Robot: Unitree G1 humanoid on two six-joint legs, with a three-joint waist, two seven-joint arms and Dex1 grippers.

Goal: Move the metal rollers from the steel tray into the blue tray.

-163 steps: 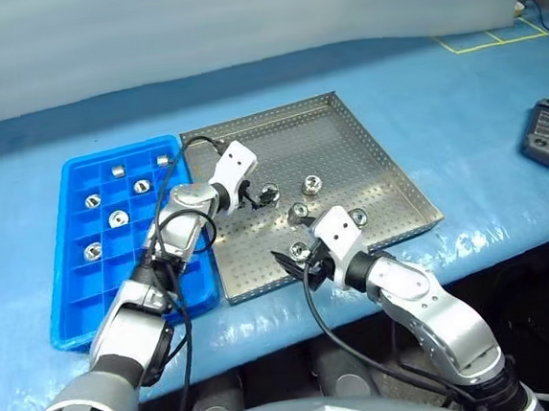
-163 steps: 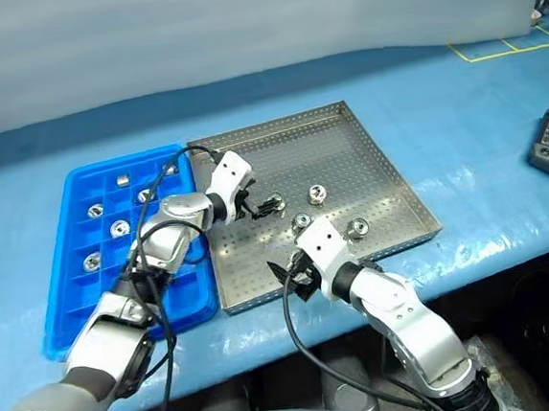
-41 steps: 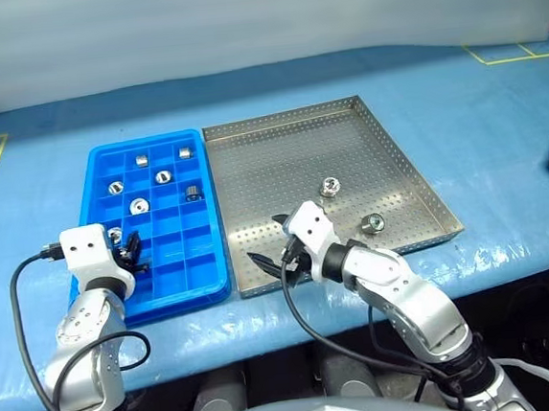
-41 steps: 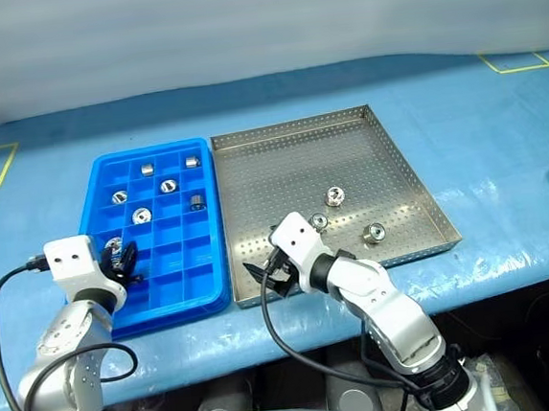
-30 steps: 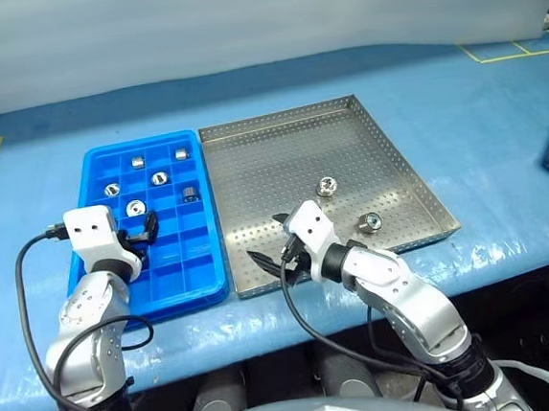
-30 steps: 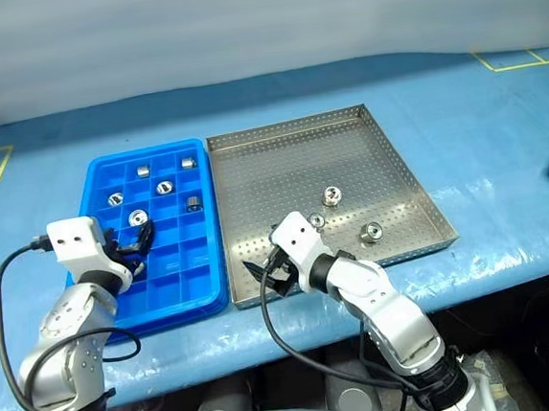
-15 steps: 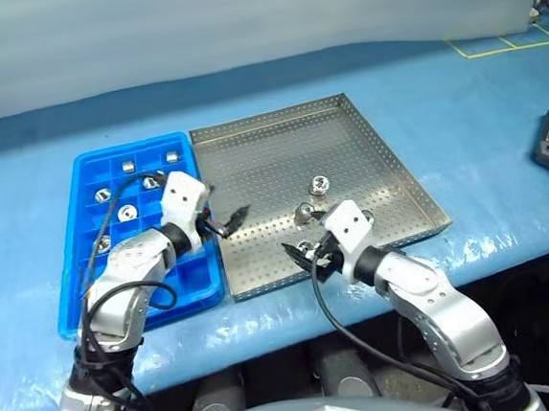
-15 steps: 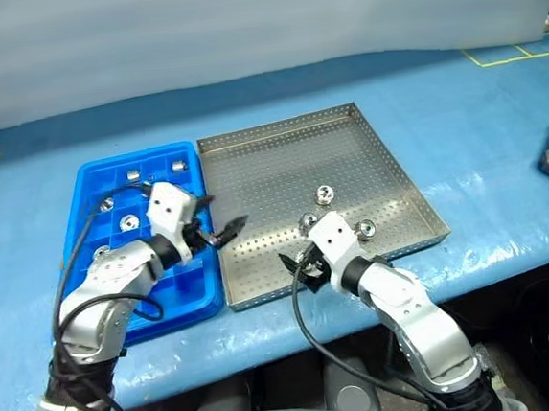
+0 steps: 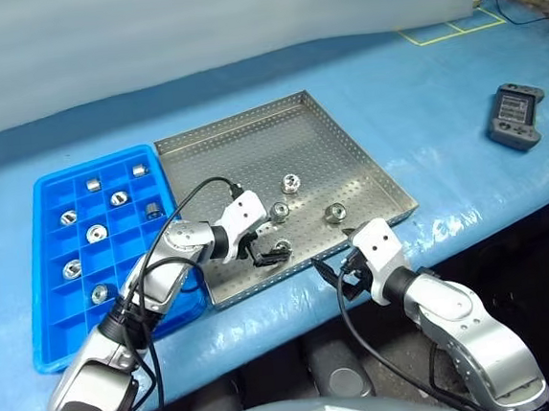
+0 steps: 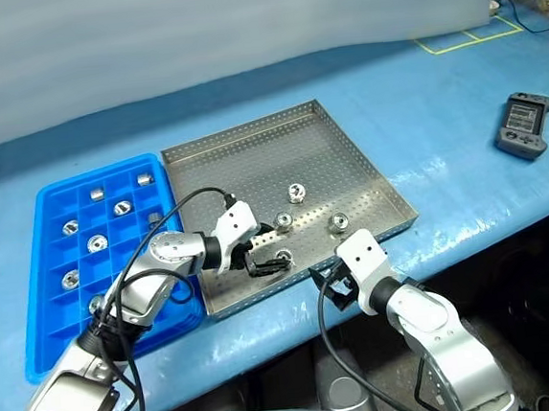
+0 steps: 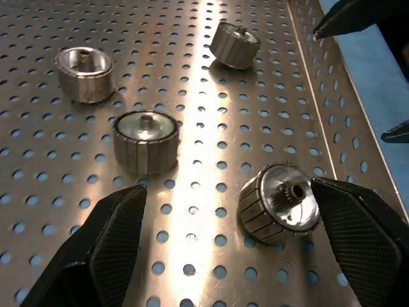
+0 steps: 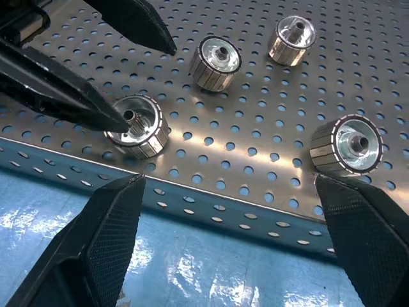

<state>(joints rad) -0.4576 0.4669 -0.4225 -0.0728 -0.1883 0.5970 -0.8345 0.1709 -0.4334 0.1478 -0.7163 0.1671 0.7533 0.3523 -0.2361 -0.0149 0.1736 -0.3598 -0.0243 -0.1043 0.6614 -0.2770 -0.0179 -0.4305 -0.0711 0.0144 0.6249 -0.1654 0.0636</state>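
- Two trays lie side by side on the blue surface point(image 9: 437, 85): the steel tray point(image 9: 250, 150) on the right, the blue tray point(image 9: 54, 321) touching its left rim.
- The left gripper point(image 9: 267, 247) hangs over the steel tray's near edge, jaws spread wide around one roller point(image 11: 279, 203), gripping nothing.
- The right gripper point(image 9: 336, 275) hovers just off the tray's near rim, jaws wide and empty.
- Four metal rollers point(image 9: 291, 182) sit in the steel tray's near part; eight more occupy blue-tray compartments.

Left arm point(image 9: 222, 239) swung from blue tray point(image 9: 55, 282) over steel tray point(image 9: 251, 159).
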